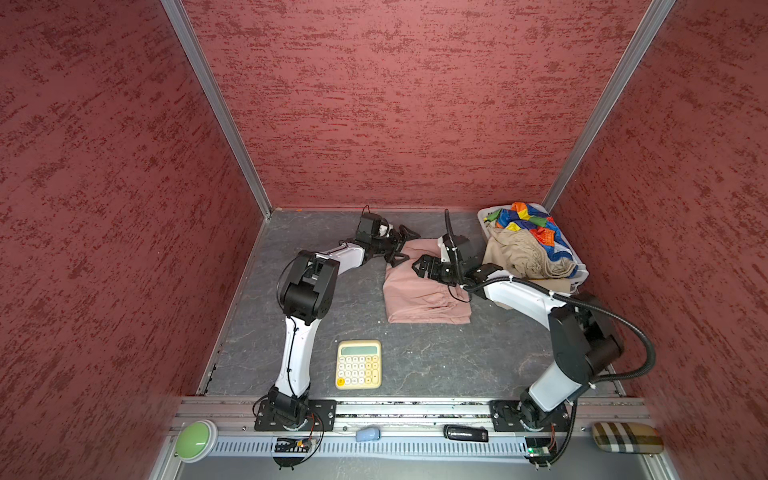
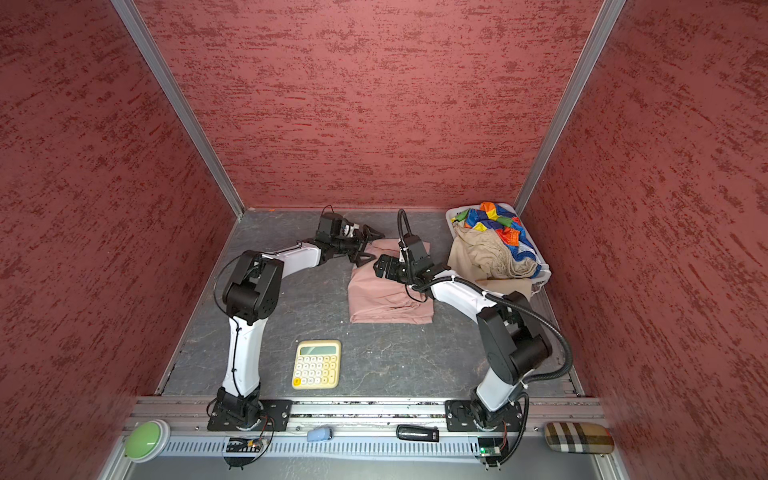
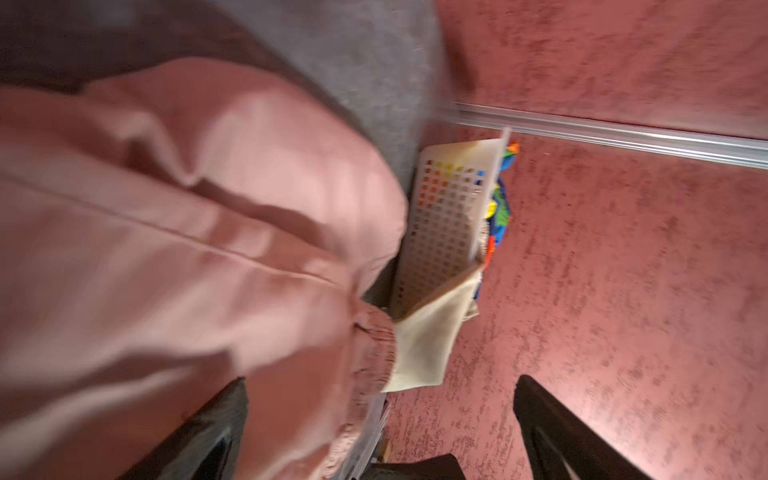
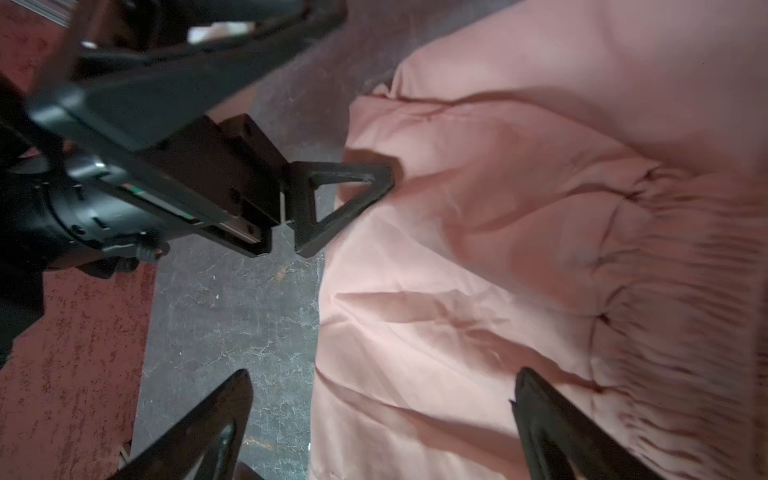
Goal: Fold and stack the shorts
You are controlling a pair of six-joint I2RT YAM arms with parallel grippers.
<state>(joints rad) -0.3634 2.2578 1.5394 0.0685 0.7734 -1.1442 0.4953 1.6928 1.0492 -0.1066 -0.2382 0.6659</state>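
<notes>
Left fingers point(image 3: 552, 428) stand wide, one tip apparently touching the 11 o'clock edge of the pink shorts point(image 1: 419, 299). Right fingers point(image 4: 552, 424) are also wide and holding nothing, low over the same cloth toward its 12 o'clock end.

The pink shorts lie roughly folded at mid-bench point(image 1: 457, 361). The beige shorts point(image 1: 515, 253) and rainbow shorts point(image 1: 528, 224) sit heaped in the basket point(image 1: 584, 272) at 2 o'clock.

**Risks:**
- The two sets of fingers are close together, so closing or sweeping now could make them collide.
- A shallow pinch may catch only the top layer, and lifting it would open the fold.
- A low drag could bunch the cloth or slide it.
- Beige cloth hangs over the basket rim by the right forearm, which could snag it.
</notes>
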